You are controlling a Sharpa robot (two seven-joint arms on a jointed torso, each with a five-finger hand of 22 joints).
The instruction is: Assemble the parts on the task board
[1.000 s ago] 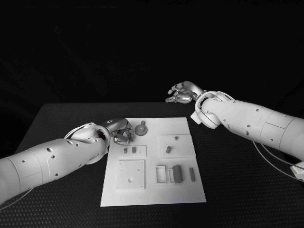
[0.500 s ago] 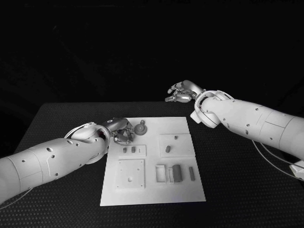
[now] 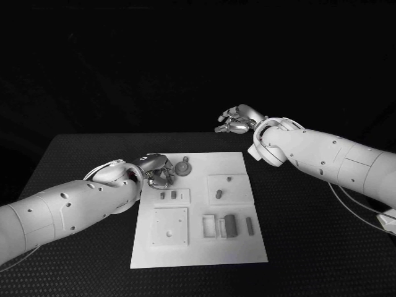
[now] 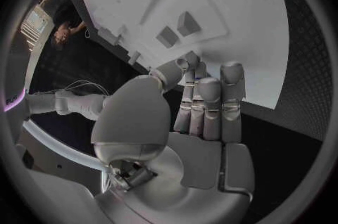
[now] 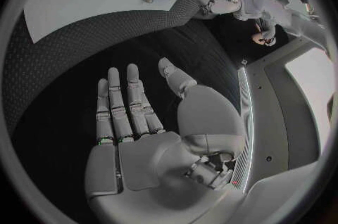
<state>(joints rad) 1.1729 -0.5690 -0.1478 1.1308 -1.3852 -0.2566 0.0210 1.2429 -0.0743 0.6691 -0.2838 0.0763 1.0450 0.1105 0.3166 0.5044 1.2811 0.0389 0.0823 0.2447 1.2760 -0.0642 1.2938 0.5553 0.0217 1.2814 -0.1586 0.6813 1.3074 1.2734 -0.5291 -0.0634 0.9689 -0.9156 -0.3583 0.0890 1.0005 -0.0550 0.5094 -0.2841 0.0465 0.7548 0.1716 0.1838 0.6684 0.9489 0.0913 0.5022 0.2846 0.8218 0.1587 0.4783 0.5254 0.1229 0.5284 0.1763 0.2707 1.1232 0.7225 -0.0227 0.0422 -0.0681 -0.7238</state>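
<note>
Black desk (image 3: 91,154), dark backdrop behind it. Your white board (image 3: 238,247) lay in the middle of the desk, long side running away from the robot.

Parts on the board, as seen from the head camera: a round piece with a small tab (image 3: 185,167) near the far edge; a small peg (image 3: 218,193) standing in the raised square on the right of the middle row; two small pieces (image 3: 167,195) in the raised square to its left; a flat square plate (image 3: 171,226) near the front left; several upright bars (image 3: 229,226) grouped at the front right.

Your left robot hand (image 3: 156,173) sat at the board's far left corner, just beside the round piece. From the head camera the fingers curled downward over the board edge; you could not tell whether they touched the round piece. The left wrist camera showed that hand (image 4: 204,106) with fingers straight and side by side, thumb alongside, nearly closed — most likely holding something.

Your right robot hand (image 3: 238,120) hung raised beyond the far edge of the desk, well apart from the board. The right wrist camera showed it (image 5: 141,117) flat and spread, fingers apart, palm bare — released.
</note>
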